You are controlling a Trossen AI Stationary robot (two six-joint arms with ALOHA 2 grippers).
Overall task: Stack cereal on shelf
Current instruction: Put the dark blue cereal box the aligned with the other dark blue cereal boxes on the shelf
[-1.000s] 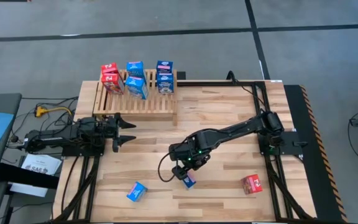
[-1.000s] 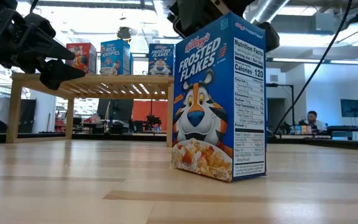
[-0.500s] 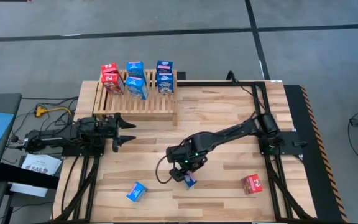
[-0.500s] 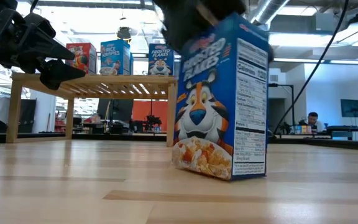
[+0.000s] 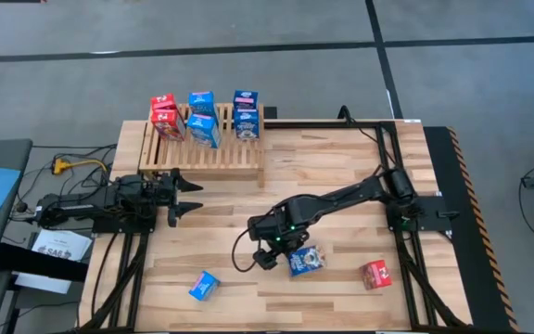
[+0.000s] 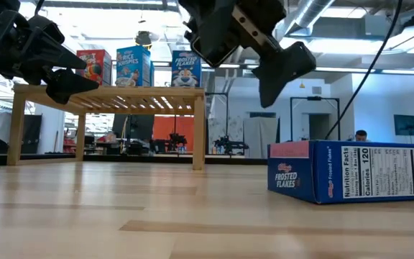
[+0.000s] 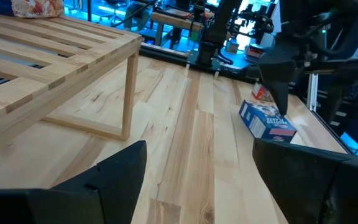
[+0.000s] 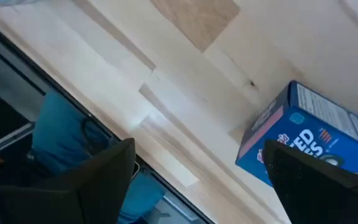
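Note:
A blue Frosted Flakes box [image 5: 306,261] lies flat on a broad face on the tabletop [image 6: 358,171], also seen in the left wrist view [image 7: 267,119]. My right gripper [image 5: 272,252] hovers open just left of and above it [image 6: 246,54], touching nothing; in the right wrist view the box [image 8: 309,137] sits beside one finger. My left gripper [image 5: 188,197] waits open in front of the shelf [image 5: 202,158]. Red [image 5: 165,116] and blue boxes [image 5: 202,116] [image 5: 246,113] stand on the slats.
A blue box [image 5: 204,286] lies near the table's near edge on the left, and a red box [image 5: 375,275] on the right. The shelf's leg [image 7: 128,93] stands close to my left gripper. Bare planks stretch between the shelf and the fallen box.
The blue box stood upright under my right gripper, tilted, then fell toward the table's right and now lies flat. My right gripper has shifted slightly toward the left edge and stands clear above the box.

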